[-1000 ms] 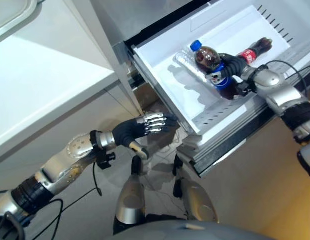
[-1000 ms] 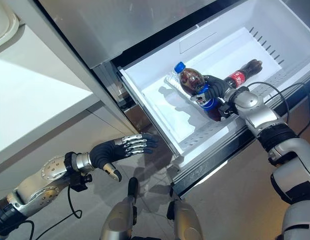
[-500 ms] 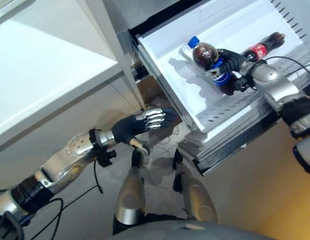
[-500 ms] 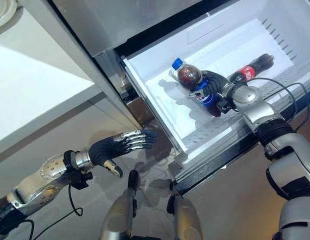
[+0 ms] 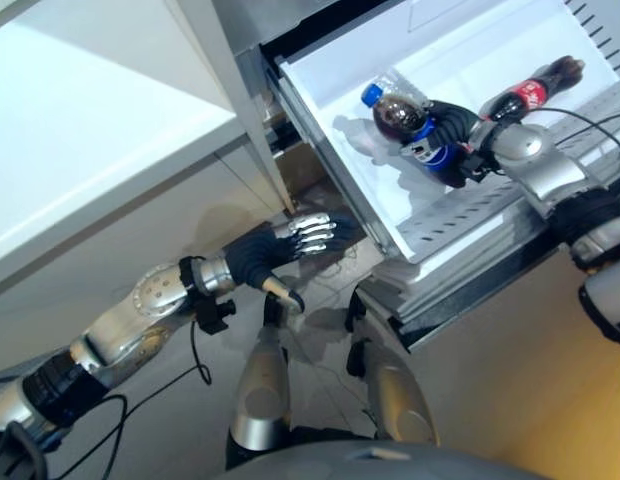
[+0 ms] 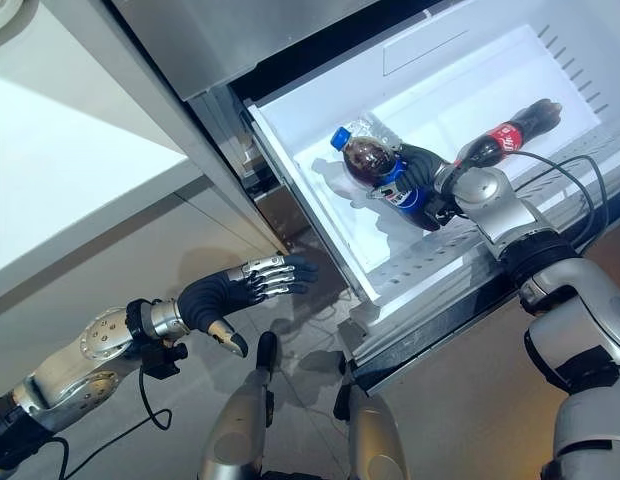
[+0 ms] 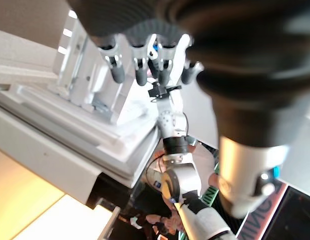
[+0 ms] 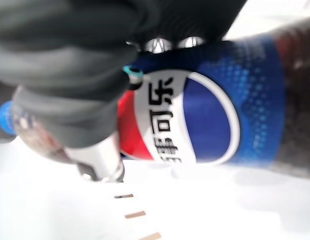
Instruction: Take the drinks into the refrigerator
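A cola bottle (image 6: 375, 170) with a blue cap and blue label lies tilted inside the white pulled-out refrigerator drawer (image 6: 320, 215), cap toward the drawer's left. My right hand (image 6: 422, 172) is shut on its labelled middle; in the right wrist view the thumb (image 8: 92, 155) presses on the cola bottle's label (image 8: 210, 125). A red-labelled cola bottle (image 6: 510, 130) lies at the drawer's right, and a clear bottle (image 6: 365, 128) lies just behind the held one. My left hand (image 6: 245, 285) hovers open below the drawer's front left corner, touching nothing; its fingers (image 7: 137, 72) point at the drawer (image 7: 110, 100).
A white counter (image 5: 90, 150) stands to the left of the refrigerator. The grey refrigerator front (image 6: 240, 40) rises above the drawer. The drawer's rail and lower frame (image 5: 460, 270) jut out toward me on the right.
My right hand has carried the blue-label bottle leftward in the drawer, away from the red-labelled bottle. The camera has shifted a little. The left hand has hardly moved.
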Robot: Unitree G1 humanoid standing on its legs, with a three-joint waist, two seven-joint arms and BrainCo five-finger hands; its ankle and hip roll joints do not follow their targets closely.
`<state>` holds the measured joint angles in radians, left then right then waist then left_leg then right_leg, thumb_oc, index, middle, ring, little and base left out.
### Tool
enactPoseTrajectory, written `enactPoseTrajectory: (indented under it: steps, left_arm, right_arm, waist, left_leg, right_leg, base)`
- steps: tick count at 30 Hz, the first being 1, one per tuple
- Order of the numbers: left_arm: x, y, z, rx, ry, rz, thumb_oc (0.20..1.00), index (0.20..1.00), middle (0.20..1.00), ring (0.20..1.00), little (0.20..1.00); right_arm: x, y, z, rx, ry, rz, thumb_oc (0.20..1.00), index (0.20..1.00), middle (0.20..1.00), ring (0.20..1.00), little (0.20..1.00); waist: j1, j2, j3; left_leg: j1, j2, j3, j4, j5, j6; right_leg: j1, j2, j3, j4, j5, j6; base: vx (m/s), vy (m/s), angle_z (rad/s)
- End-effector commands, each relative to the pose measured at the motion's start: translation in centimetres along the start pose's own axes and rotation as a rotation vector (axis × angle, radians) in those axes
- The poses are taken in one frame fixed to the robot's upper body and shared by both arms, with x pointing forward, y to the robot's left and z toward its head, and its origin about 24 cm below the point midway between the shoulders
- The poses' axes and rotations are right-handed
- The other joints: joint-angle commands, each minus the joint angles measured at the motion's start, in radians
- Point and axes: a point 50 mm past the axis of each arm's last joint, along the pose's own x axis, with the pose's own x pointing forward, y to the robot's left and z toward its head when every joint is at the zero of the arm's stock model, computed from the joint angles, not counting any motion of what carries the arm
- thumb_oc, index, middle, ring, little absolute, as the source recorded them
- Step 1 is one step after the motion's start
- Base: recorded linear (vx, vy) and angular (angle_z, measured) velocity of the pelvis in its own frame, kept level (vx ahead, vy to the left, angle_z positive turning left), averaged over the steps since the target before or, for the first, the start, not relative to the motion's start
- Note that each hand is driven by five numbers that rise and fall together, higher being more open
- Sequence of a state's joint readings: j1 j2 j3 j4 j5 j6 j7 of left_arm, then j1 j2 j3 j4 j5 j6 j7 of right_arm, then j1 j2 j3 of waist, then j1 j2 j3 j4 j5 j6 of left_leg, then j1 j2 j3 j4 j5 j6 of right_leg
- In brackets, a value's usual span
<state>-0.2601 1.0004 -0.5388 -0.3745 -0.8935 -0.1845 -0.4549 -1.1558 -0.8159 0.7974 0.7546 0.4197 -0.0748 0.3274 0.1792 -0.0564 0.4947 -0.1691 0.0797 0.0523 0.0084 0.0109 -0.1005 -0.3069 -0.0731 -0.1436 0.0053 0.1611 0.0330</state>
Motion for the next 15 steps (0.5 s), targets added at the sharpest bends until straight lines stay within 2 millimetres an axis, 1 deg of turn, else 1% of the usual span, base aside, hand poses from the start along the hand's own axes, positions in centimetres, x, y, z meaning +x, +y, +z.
enactPoseTrajectory:
  steps: [1,4,15]
  left_arm:
    - [0.8,-2.5,2.3,0.047,-0.134,-0.101,1.0,1.0,1.0,1.0,1.0]
    - [0.8,-2.5,2.5,0.051,-0.139,-0.094,1.0,1.0,1.0,1.0,1.0]
    - [0.7,-2.6,2.8,0.072,-0.14,-0.082,1.0,1.0,1.0,1.0,1.0]
  right_arm:
    - [1.6,3.2,0.6,0.0,-0.065,0.068,0.2,0.2,0.2,0.2,0.2]
    - [1.9,3.0,0.9,-0.025,-0.063,0.056,0.2,0.2,0.2,0.2,0.2]
    - [3.0,3.4,1.0,-0.103,0.006,0.062,0.2,0.2,0.2,0.2,0.2]
  waist:
    - [0.004,0.069,0.025]
    - [0.004,0.068,0.025]
    - [0.004,0.059,0.025]
  left_leg:
    - [-0.015,0.003,-0.043,-0.082,0.053,0.05]
    - [-0.022,0.004,-0.045,-0.084,0.055,0.05]
    - [-0.06,0.004,-0.053,-0.086,0.062,0.05]
  right_leg:
    - [-0.098,-0.025,0.005,0.242,-0.11,0.074]
    - [-0.106,-0.023,0.004,0.24,-0.108,0.074]
    - [-0.141,-0.019,0.0,0.238,-0.1,0.072]
  base:
    - [0.0,0.0,0.0]
    - [0.0,0.0,0.0]
    - [0.0,-0.002,0.01]
